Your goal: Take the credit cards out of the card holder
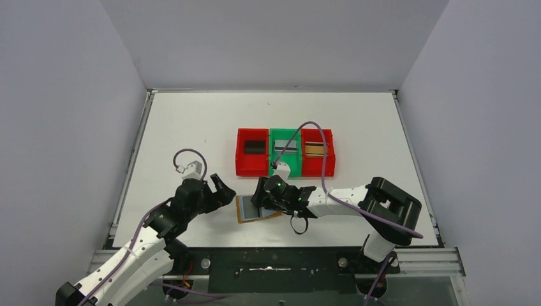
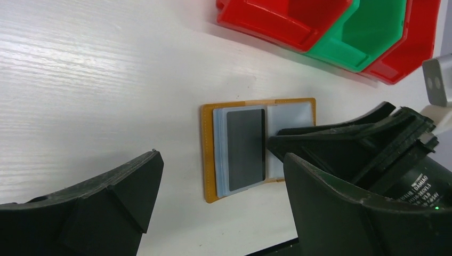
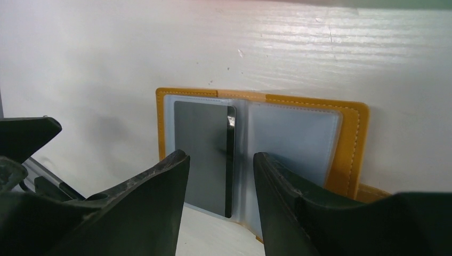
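The tan card holder [image 1: 242,218] lies open on the white table, pale blue pockets up. A dark grey credit card [image 2: 245,150] sits in its left pocket [image 3: 202,154], with its inner edge lifted a little. My right gripper [image 3: 221,159] hovers low over the holder's middle. Its fingers [image 3: 160,192] stand apart on either side of that raised edge and do not touch it. In the left wrist view, my right gripper [image 2: 320,140] covers the holder's right page. My left gripper [image 2: 222,162] is wide open just left of the holder [image 1: 223,190], holding nothing.
Three bins stand in a row behind the holder. The left red bin [image 1: 241,167] holds a black card [image 1: 254,147], the green bin [image 1: 285,135] a silver card and the right red bin [image 1: 330,167] a gold-brown card. The table's near edge [image 1: 274,245] is close in front of the holder.
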Robot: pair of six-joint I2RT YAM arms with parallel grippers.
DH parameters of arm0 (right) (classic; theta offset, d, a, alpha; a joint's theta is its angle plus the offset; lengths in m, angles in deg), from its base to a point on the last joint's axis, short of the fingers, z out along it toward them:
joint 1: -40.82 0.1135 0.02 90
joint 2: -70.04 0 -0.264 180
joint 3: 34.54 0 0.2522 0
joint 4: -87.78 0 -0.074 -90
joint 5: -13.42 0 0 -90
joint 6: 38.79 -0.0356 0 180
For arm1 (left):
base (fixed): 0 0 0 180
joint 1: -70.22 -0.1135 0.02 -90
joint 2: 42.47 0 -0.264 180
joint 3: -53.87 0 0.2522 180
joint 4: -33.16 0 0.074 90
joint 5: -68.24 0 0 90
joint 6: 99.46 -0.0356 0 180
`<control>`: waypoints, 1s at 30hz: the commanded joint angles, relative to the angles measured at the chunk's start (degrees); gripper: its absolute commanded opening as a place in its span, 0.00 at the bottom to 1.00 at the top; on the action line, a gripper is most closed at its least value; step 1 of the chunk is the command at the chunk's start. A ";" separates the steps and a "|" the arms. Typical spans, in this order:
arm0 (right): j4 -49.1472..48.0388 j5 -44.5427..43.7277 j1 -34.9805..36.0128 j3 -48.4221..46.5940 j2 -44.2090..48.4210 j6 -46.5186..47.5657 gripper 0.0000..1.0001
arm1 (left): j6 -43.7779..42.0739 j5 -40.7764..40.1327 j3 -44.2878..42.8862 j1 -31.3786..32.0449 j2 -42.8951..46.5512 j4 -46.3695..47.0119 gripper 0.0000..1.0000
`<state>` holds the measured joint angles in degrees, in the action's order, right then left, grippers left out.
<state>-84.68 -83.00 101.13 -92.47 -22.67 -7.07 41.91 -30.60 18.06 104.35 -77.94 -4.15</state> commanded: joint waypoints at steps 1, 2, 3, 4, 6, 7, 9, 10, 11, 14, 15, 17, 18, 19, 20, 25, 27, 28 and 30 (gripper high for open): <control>-1.93 1.54 -0.29 -0.56 -0.88 -0.90 0.47 | -2.66 8.64 1.56 -0.29 -1.48 9.10 0.83; -2.06 1.61 -0.34 -0.09 -1.17 -1.20 0.46 | -2.88 10.44 1.93 -0.31 -2.41 10.66 0.80; -2.11 1.51 -0.36 0.38 -1.45 -1.48 0.45 | -3.09 11.94 2.18 -0.34 -3.52 11.84 0.77; -2.32 1.47 -0.34 1.06 -1.61 -1.74 0.44 | -3.30 13.13 2.11 -0.35 -5.28 12.76 0.75; -3.13 1.85 -0.40 2.30 -1.64 -2.44 0.40 | -3.74 14.77 1.55 -0.35 -8.01 13.69 0.70; -3.98 2.33 -0.46 3.11 -1.54 -2.73 0.38 | -4.05 15.59 1.27 -0.34 -9.32 14.08 0.67; -6.58 3.25 -0.49 5.04 -1.48 -3.51 0.37 | -4.91 17.43 0.91 -0.38 -11.25 15.47 0.66; -8.04 3.83 -0.56 5.87 -1.60 -3.96 0.36 | -5.42 18.35 0.87 -0.32 -12.15 16.34 0.66; -9.43 4.39 -0.61 6.61 -1.76 -4.50 0.35 | -5.81 19.05 0.74 -0.39 -12.99 17.02 0.66; -13.92 5.73 -0.57 9.20 -2.40 -6.72 0.29 | -6.55 19.69 -0.13 -0.40 -15.47 17.31 0.62; -15.50 5.79 -0.53 10.25 -2.58 -7.70 0.27 | -6.84 19.83 -0.50 -0.40 -16.18 17.34 0.61; -19.80 6.01 -0.52 12.16 -3.22 -9.47 0.25 | -7.49 20.08 -1.08 -0.33 -17.15 17.60 0.55; -21.84 6.54 -0.53 13.00 -3.66 -10.21 0.24 | -7.70 20.24 -1.29 -0.30 -17.56 17.73 0.53; -23.45 7.03 -0.54 13.50 -4.09 -11.03 0.23 | -7.81 20.34 -1.55 -0.33 -17.95 17.70 0.52; -24.45 7.18 -0.37 13.83 -4.54 -11.70 0.21 | -8.00 20.44 -1.78 -0.35 -18.31 17.60 0.50; -27.85 5.87 0.54 14.83 -5.89 -14.53 0.19 | -8.54 22.05 -1.91 -0.36 -19.87 18.91 0.43; -28.74 5.33 0.79 15.14 -6.10 -15.24 0.19 | -8.95 22.11 -1.88 -0.32 -20.79 19.05 0.43; -28.77 4.95 0.98 15.28 -6.07 -15.30 0.19 | -9.17 22.04 -1.80 -0.29 -21.32 19.13 0.43; -28.45 4.55 1.05 15.16 -5.87 -15.19 0.19 | -9.40 21.29 -1.48 -0.34 -22.51 19.16 0.43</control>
<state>-112.97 -77.25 101.22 -78.30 -27.74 -21.38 34.39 -10.01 18.72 104.24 -98.83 11.35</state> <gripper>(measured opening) 0.188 0.430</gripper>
